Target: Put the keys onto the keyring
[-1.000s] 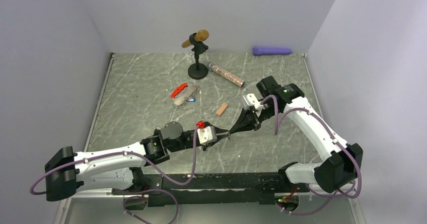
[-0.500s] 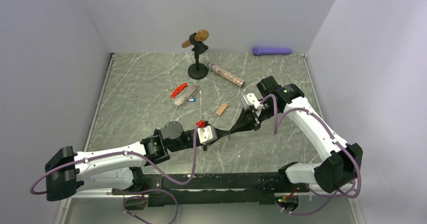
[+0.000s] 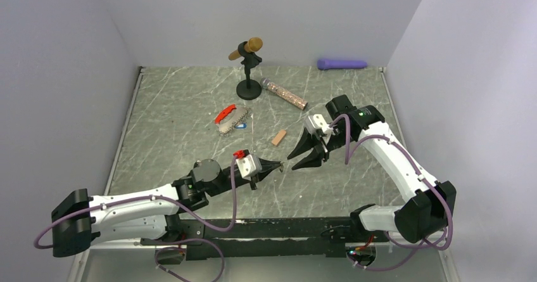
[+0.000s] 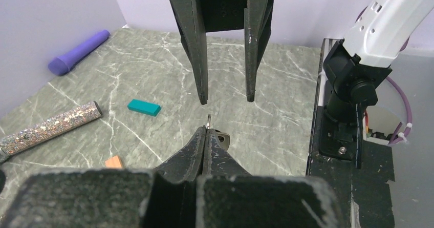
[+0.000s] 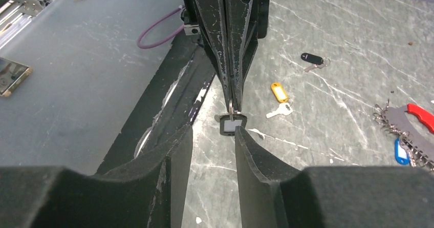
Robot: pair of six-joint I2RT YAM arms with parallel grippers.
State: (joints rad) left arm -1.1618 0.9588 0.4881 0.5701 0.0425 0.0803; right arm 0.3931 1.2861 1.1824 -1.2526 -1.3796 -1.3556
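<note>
Squinting at the key [image 5: 230, 125] pinched in the left gripper [image 5: 231, 104], all I can make out is a dark tag with a pale window and a thin wire ring poking up between the tightly closed fingertips. The metal blade is hidden behind the tag. It's held up off the table [image 3: 164, 117], front and centre.

The right gripper [image 4: 226, 96] sits nose to nose with it, fingers spread apart, with nothing between them. Its tips are just short of the tag, and I can't see them touching it.

The keyring [image 3: 225, 114], a red clip with a silvery chain, lies flat further back and to the left, well apart from both grippers. A blue tag [image 5: 400, 150] rests right against the chain, but I honestly can't tell if it's threaded on.

A yellow-tagged key [image 5: 279, 92] and a black-tagged key [image 5: 312, 59] lie loose on the table, apart from each other. I only catch them from the right wrist side, and from above I can't pick them out.

Other stuff around:
- a tan block [image 3: 278, 137] between the keyring and the right gripper
- a teal block [image 4: 144, 107], which I can't find from above
- a glittery tube [image 3: 285, 94]
- a mic on a stand [image 3: 249, 73]
- a purple cylinder [image 3: 342, 63] at the back wall
</note>
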